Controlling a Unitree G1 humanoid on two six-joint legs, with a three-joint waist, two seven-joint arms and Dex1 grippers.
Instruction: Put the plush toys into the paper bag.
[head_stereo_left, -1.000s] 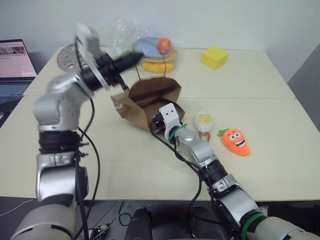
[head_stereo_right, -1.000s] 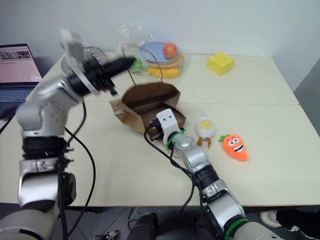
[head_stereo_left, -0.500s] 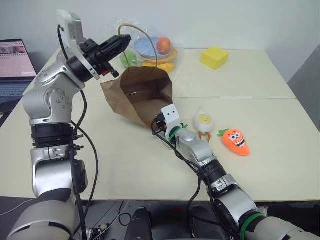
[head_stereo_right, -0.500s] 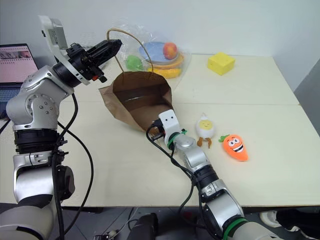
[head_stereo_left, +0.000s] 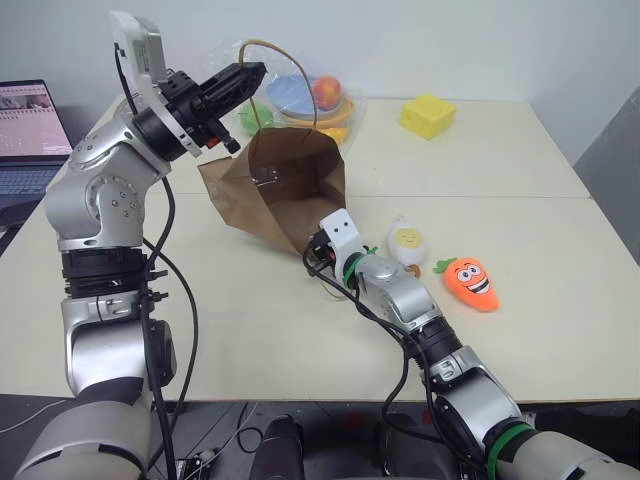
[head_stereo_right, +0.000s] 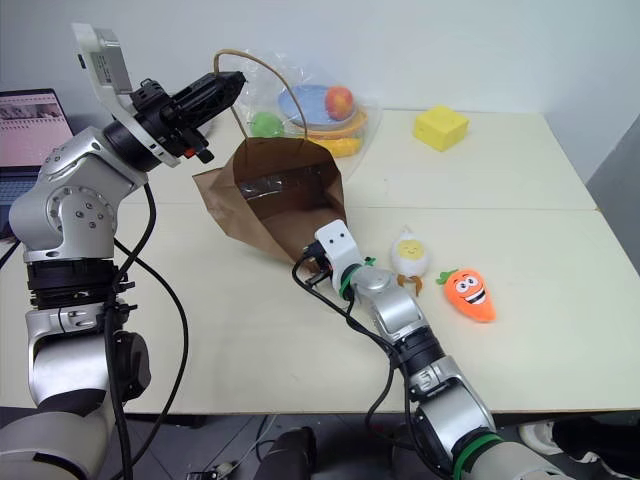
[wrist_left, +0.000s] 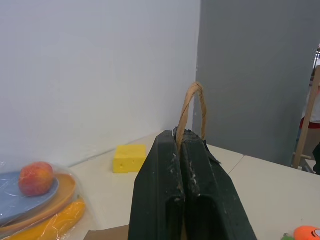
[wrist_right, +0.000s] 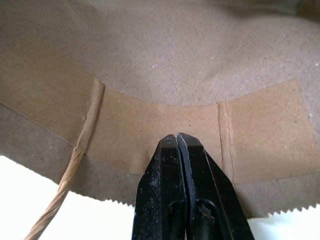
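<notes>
Table (head_stereo_left: 250, 330), pale and wide, carries the paper bag (head_stereo_left: 270, 200), tipped with its mouth facing the robot; its interior looks dark and no contents can be made out. Behind it, the clear plastic bag of fruit (head_stereo_right: 320, 100) is partly hidden by the bag's handle (head_stereo_left: 290, 70). The laptop (head_stereo_left: 30, 130) is cut off at the left edge. The left gripper (head_stereo_left: 240, 78) is clamped on that cord handle, holding it raised; the left wrist view shows the cord loop rising between pressed fingers (wrist_left: 160, 200). The right gripper (wrist_right: 179, 142), fingers together, touches the bag's near rim, its tip hidden in the head views. The egg toy (head_stereo_left: 407, 243) and carrot toy (head_stereo_left: 470, 282) lie on the table right of the bag, near the sponge block (head_stereo_left: 428, 114) only in colour
</notes>
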